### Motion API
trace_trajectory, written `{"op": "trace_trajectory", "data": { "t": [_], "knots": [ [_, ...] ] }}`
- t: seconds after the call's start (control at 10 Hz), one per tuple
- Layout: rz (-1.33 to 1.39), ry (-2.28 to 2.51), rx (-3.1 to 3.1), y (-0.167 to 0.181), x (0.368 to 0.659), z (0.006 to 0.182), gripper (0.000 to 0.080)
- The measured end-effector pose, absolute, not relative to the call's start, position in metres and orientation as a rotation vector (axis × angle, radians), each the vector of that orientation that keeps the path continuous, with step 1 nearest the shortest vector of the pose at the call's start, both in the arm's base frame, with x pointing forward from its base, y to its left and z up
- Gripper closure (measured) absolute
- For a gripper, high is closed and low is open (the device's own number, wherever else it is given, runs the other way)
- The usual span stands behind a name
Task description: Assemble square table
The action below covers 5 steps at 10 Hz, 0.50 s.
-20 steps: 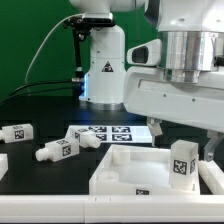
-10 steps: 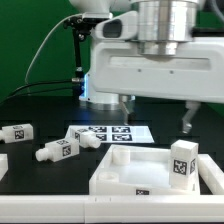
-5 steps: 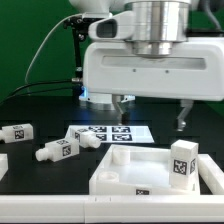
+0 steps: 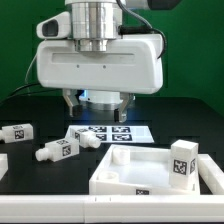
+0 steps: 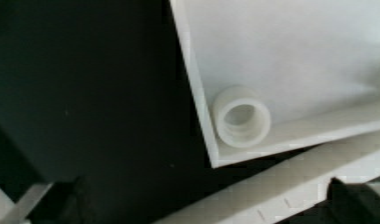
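Here's the gripper (image 4: 98,108), high in the middle of the exterior view, its broad white body filling the top of the frame. Its two dark fingers (image 4: 71,101) are spread far apart with nothing between them: wide open and holding nothing. The wrist view agrees, with the gripper (image 5: 201,198) showing only its dark fingertips (image 5: 41,202) at opposite edges of the picture, clear of every part. The gripper hangs over the front rail, by the tabletop's front-left corner; the marker board (image 4: 108,131) lies flat in the centre of the frame on the black table (image 4: 40,112). The square tabletop (image 4: 135,172) sits in the lower right of the exterior view, white and thick-rimmed, lying flat on the table. The upright leg (image 4: 182,160) stands on the tabletop's right side, its black-and-white tag facing the camera. The other three legs are lying down. The far-left leg (image 4: 15,133) is at the left edge, well apart from the tabletop. The middle leg (image 4: 58,150) is left of centre. The third leg (image 4: 83,138) is at the marker board's left end, near the tabletop's back corner; whether it touches the board is hard to tell. In the wrist view, one corner of the tabletop (image 5: 293,60) shows against the dark table, with a round socket (image 5: 245,120) raised just inside that corner. A pale blurred bar (image 5: 302,178) runs just beside the panel's edge, too soft to identify.
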State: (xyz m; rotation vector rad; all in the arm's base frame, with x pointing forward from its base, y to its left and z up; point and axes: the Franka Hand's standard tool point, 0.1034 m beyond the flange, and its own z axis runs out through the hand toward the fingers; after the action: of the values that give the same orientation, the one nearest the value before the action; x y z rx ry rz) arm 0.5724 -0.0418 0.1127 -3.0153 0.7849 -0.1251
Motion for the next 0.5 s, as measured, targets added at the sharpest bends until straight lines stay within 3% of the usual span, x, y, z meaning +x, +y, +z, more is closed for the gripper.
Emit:
{"op": "trace_trajectory", "data": {
  "t": [0.2, 0.5],
  "knots": [
    [-0.138, 0.809, -2.998, -0.048, 0.569, 0.107, 0.0151],
    [-0.069, 0.932, -2.941, -0.102, 0.52, 0.075, 0.0151]
  ]
}}
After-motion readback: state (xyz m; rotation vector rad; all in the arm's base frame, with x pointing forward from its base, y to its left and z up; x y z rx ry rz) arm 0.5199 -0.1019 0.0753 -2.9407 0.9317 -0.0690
